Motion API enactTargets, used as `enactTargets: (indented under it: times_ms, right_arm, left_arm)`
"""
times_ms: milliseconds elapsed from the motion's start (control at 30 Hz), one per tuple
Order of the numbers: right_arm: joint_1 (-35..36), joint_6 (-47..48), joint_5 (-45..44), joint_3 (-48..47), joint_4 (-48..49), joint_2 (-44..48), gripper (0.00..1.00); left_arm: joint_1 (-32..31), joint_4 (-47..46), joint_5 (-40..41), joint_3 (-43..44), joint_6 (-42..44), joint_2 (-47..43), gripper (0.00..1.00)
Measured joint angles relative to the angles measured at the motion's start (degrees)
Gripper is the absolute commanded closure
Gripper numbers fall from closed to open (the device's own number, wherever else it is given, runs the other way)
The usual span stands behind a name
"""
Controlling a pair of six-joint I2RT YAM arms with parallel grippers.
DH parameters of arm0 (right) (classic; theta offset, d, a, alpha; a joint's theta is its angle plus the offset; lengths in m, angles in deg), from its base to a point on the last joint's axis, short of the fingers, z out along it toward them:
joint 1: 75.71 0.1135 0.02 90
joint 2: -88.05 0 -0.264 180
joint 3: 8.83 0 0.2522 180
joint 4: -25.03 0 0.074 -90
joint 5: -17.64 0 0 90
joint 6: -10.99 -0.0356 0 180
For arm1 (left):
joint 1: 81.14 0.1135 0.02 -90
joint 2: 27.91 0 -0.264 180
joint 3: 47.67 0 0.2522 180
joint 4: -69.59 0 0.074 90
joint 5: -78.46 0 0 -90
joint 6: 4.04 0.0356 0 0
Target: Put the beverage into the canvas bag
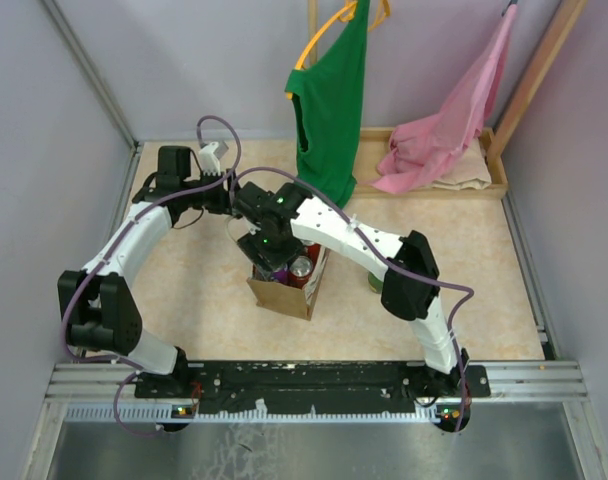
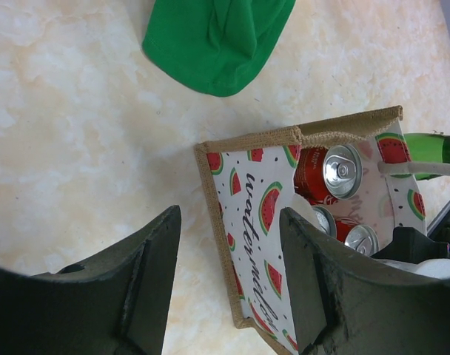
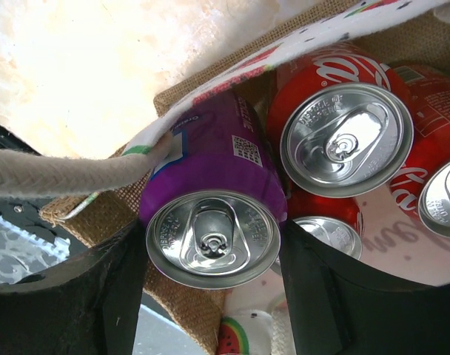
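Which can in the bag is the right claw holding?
The purple can, gripped by the right claw inside the canvas bag; the red cans sit free.

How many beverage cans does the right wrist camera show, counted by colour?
Purple can: 1
Red cans: 3
Total: 4
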Motion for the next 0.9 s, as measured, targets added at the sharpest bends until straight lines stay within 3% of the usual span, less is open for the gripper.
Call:
enactTargets:
  times_ms: [433, 900]
  right_arm:
    - [0.9, 1.6, -1.2, 1.1, 1.2, 0.5, 1.0]
    - [2.3, 13.7, -3.8, 3.0, 2.9, 0.8, 1.0]
  left_arm:
    - [0.2, -0.1, 0.2, 0.0, 0.3, 0.5, 0.38]
    - [0.3, -0.7, 0.5, 0.0, 0.4, 1.5, 0.38]
